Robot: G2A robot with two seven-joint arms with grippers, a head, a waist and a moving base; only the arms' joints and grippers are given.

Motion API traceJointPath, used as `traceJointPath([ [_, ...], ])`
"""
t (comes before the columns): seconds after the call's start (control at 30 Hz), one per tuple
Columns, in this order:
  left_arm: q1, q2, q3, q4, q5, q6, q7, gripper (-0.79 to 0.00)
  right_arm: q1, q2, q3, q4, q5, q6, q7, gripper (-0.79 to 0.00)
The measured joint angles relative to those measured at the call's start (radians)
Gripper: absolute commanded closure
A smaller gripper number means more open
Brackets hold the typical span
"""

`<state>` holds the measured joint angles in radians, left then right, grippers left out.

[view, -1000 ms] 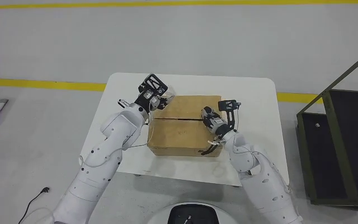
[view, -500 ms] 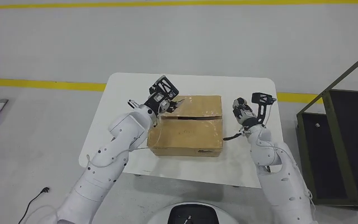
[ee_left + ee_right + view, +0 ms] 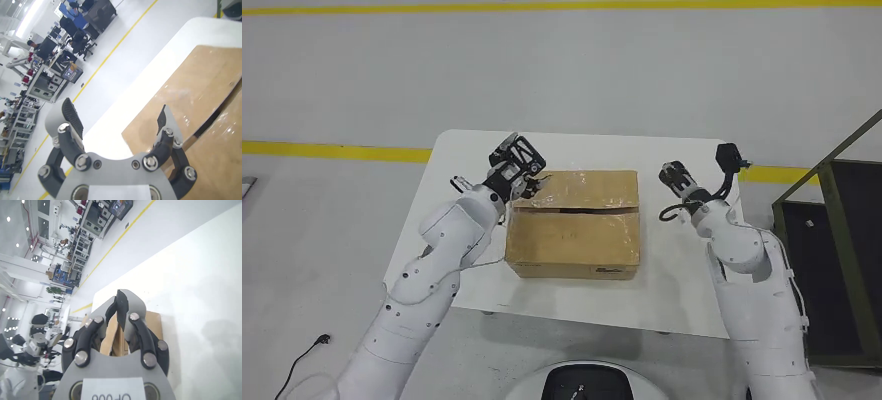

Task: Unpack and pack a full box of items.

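One box, left fingers spread over its corner, right fingers clenched beside it

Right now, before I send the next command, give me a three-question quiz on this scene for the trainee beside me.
1. True or false: the cardboard box is closed on top.
2. Pick one. The left gripper is: A) open, by the box's far left corner; B) shut on a flap; C) holding a packed item.
3. Fill in the blank: the right gripper is ____ and hangs over the white table, apart from the box.

Key: 1 true; 2 A; 3 shut.
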<state>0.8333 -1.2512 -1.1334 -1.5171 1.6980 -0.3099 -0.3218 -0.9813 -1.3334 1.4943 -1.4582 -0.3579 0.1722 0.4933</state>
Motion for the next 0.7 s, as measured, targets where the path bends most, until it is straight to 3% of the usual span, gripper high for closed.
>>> traceJointPath([
  [0.03,0.014,0.004,-0.021,-0.011,-0.001,-0.004,-0.021,-0.785,0.021,-0.002,-0.003,0.021,0.032,0.016,0.016,-0.785],
  [0.37,0.172,0.044,-0.256,-0.179,-0.077,-0.078,-0.193,-0.785,0.220,-0.029,-0.095,0.225,0.330,0.091,0.195,-0.785],
  [0.5,0.194,0.049,-0.282,-0.201,-0.079,-0.088,-0.199,-0.785,0.294,-0.043,-0.129,0.323,0.465,0.134,0.262,-0.785],
  [0.7,0.193,0.048,-0.281,-0.200,-0.079,-0.088,-0.198,-0.785,0.316,-0.044,-0.146,0.350,0.440,0.129,0.256,-0.785],
])
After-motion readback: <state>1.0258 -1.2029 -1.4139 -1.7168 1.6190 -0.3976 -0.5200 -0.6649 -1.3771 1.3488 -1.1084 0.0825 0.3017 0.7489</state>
